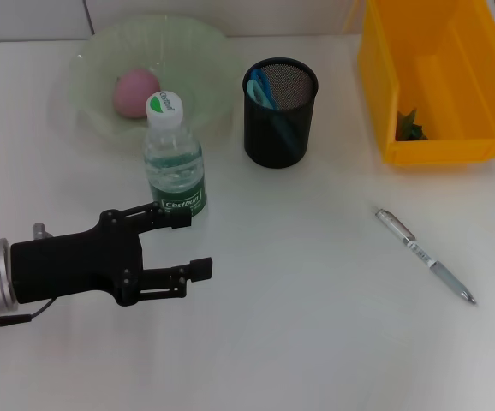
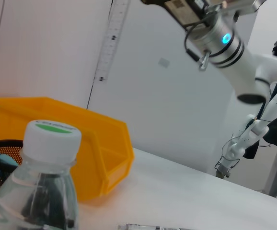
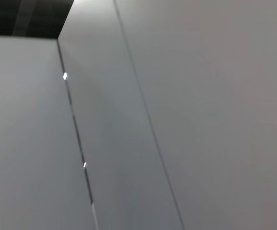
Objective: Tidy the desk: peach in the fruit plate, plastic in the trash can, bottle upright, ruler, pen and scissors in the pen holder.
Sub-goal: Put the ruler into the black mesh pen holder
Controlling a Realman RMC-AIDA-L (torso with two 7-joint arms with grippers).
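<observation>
The clear water bottle (image 1: 175, 167) with a white and green cap stands upright in front of the fruit plate (image 1: 85, 120); the left wrist view shows this bottle (image 2: 42, 191) close up. My left gripper (image 1: 193, 244) is open just in front of the bottle, its far finger by the bottle's base. A pink peach (image 1: 134, 92) lies in the pale green plate. The black mesh pen holder (image 1: 279, 128) holds blue items; I cannot tell if they are the ruler or scissors. A silver pen (image 1: 425, 256) lies on the table at the right. Green plastic (image 1: 408, 127) sits in the yellow bin (image 1: 436, 150).
My right arm (image 2: 215, 33) hangs raised high above the table, seen only in the left wrist view. The right wrist view shows only a plain wall. White tabletop stretches between the bottle and the pen.
</observation>
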